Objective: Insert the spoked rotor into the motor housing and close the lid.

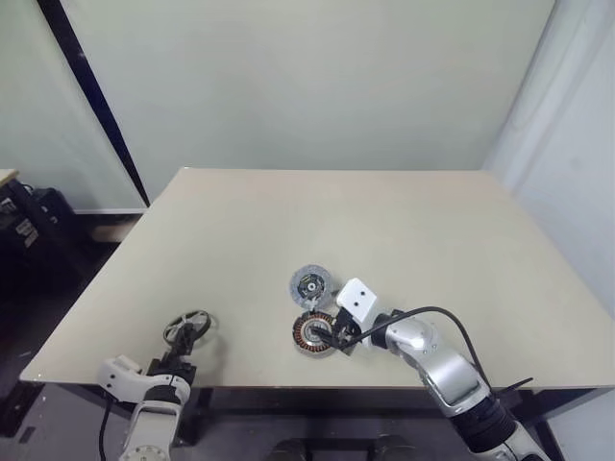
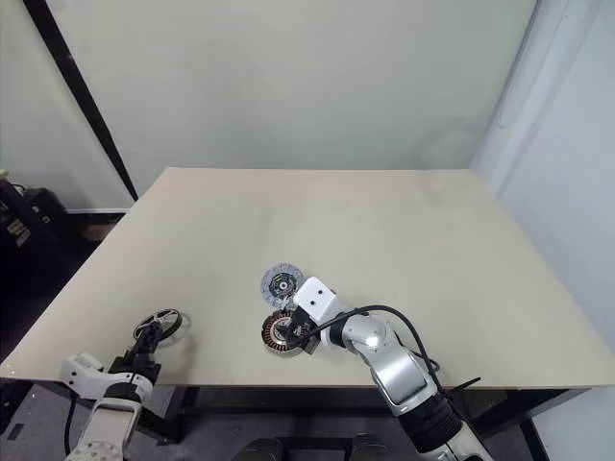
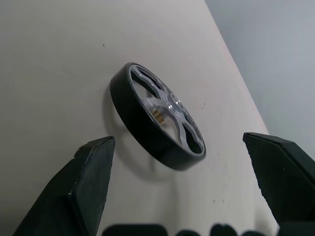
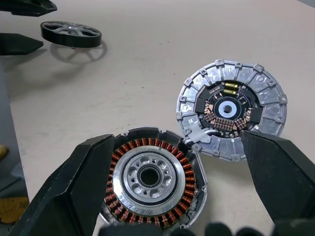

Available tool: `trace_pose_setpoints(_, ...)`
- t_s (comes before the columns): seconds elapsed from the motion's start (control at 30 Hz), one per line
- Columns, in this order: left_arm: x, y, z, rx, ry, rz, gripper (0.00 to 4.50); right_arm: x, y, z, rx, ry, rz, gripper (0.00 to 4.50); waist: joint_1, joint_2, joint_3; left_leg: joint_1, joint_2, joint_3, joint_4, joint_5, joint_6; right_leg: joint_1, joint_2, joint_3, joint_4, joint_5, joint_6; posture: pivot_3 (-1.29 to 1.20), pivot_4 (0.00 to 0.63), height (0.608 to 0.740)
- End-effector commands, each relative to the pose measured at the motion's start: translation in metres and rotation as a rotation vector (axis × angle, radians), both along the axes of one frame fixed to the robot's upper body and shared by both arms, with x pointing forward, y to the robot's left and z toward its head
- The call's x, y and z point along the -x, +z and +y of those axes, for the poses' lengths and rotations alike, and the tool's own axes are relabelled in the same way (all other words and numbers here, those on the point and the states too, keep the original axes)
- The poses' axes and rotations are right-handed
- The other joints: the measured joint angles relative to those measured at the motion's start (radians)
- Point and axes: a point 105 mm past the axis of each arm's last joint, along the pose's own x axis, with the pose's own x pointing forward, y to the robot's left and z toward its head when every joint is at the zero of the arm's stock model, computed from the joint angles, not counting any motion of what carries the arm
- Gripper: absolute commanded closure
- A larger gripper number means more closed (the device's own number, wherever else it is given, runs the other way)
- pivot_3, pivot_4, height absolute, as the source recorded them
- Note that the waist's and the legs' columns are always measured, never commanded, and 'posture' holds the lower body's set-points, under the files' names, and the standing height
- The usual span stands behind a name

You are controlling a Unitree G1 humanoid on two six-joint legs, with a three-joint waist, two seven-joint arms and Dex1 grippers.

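Spoked rotor (image 3: 157, 118) on table btwn wide-apart left pincer (image 3: 187, 187); right pincer (image 4: 172, 191) apart round motor housing (image 4: 152, 179).

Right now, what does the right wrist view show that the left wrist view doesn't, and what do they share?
Right wrist view alone: the motor housing with its copper windings sits between the open right claw fingers, and the lid lies flat beside it, swung open and joined at the rim. Left wrist view alone: a close look at the rotor's dark outer band and silvery spokes, framed by the open left claw. Both share the spoked rotor resting on the table, not gripped.
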Motion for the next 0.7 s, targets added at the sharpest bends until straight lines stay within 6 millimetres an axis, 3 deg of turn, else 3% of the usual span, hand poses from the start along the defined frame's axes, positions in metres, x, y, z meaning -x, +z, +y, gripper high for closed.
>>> trace_pose_setpoints(0.03, -0.006, 0.011, 0.011, 0.006, 0.045, -0.036, 0.0, 0.0, 0.016, 0.003, -0.029, 0.009, -0.056, 0.04, 0.0, 0.0, 0.0, 0.0, 0.0, 0.0, 0.0, 0.0, 0.0, 0.0, 0.0, 0.0, 0.0, 0.0, 0.0, 0.0, 0.0, 0.74)
trace_pose_setpoints(0.13, -0.009, 0.011, 0.011, 0.008, 0.044, -0.036, 0.61, 0.0, 0.016, 0.002, -0.029, 0.003, -0.055, 0.0, 0.0, 0.0, 0.0, 0.0, 0.0, 0.0, 0.0, 0.0, 0.0, 0.0, 0.0, 0.0, 0.0, 0.0, 0.0, 0.0, 0.0, 0.74)
trace_pose_setpoints(0.47, -0.013, 0.017, 0.008, 0.012, 0.021, -0.059, 4.19, -0.002, 0.016, -0.001, -0.027, -0.015, -0.057, 0.0, 0.0, -0.001, 0.0, 0.0, 0.0, 0.0, 0.0, 0.0, 0.0, 0.0, 0.0, 0.0, 0.0, 0.0, 0.0, 0.0, 0.0, 0.74)
trace_pose_setpoints(0.7, -0.014, 0.037, 0.002, 0.084, -0.052, -0.18, 4.23, -0.003, 0.014, -0.003, -0.017, -0.021, -0.062, 0.0, 0.0, -0.002, 0.0, 0.0, 0.0, 0.0, 0.0, 0.0, 0.0, 0.001, 0.0, 0.0, -0.001, 0.0, 0.0, 0.0, 0.0, 0.74)
